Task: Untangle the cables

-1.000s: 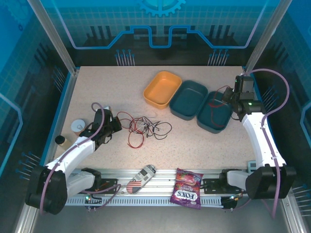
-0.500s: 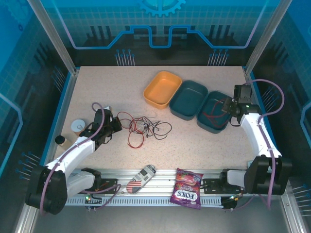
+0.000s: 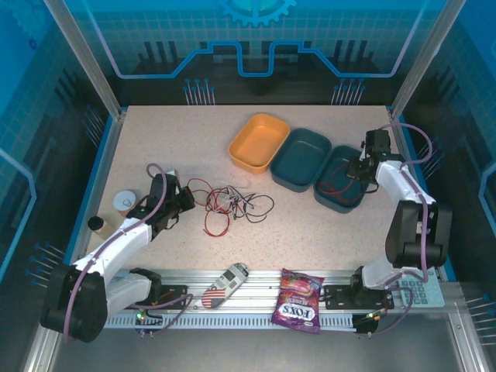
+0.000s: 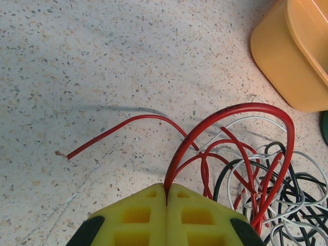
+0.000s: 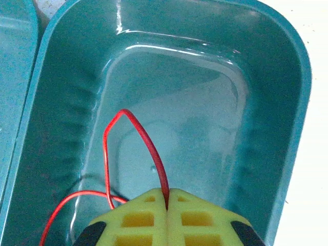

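left end effector (image 4: 166, 195) pinches red cable (image 4: 241, 110); right end effector (image 5: 167, 200) pinches red wire (image 5: 146, 138) in bin (image 5: 277, 128).

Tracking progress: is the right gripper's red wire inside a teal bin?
In. Red wire loops inside the teal bin, right gripper shut on it.

worktop (image 3: 310, 232): matt, speckled stone-look. teal bin (image 5: 287, 102) by worktop's right edge: glossy moulded plastic. orange bin (image 4: 287, 66): smooth satin plastic. red cable (image 4: 246, 108), black cable (image 3: 271, 206), white cable (image 4: 256, 118): smooth plastic jackets, slight sheen; red lead (image 5: 148, 148) in teal bin likewise. left tool (image 4: 166, 188), right tool (image 5: 167, 193): matt yellow rubbery pads. near-edge rail (image 3: 260, 298): ribbed bare metal. snack bag (image 3: 300, 301): glossy film.
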Motion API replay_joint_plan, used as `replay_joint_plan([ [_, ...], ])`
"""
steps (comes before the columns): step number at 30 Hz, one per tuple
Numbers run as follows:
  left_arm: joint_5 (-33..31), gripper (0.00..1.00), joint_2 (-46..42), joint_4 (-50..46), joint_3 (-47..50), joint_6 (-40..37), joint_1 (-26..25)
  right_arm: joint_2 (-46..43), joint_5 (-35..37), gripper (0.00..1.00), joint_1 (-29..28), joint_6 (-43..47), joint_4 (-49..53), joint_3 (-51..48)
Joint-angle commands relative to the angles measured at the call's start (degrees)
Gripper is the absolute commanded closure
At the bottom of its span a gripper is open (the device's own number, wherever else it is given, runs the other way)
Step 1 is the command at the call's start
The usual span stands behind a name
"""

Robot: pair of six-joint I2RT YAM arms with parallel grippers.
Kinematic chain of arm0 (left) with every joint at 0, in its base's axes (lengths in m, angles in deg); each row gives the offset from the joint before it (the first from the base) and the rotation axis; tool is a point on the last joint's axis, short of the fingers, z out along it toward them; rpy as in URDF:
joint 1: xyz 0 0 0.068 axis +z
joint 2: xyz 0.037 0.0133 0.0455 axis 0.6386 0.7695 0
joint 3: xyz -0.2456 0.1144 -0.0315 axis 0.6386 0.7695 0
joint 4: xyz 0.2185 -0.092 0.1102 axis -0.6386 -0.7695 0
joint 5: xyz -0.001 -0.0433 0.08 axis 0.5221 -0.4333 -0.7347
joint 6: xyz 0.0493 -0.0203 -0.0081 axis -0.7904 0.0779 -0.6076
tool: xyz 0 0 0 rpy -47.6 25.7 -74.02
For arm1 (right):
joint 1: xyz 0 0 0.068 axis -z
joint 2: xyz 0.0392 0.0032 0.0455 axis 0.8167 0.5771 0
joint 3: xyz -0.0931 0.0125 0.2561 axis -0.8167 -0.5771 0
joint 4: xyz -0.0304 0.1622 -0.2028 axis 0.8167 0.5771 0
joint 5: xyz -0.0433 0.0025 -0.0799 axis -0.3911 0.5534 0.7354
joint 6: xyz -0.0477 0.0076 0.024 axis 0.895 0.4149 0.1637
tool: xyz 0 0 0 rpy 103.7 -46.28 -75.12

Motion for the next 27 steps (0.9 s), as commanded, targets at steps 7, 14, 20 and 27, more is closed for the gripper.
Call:
replay_joint_plan([
  [7,1.97,1.0,-0.77,0.25,-1.32,0.7,0.45,8.66,0.57,1.0,0.66,1.03,1.78,4.9],
  [14,2.57,1.0,-1.71,-0.07,-1.19,0.78,0.45,8.3,3.4,0.8,0.55,1.04,4.12,5.99],
  [20,2.39,1.0,-2.05,-1.52,-1.99,-0.28,0.45,3.47,5.3,0.61,-0.13,0.48,5.53,5.09],
  [27,2.84,1.0,-2.28,-1.76,-2.23,-0.53,0.49,-3.64,6.69,0.54,-1.5,-0.17,7.93,4.19],
])
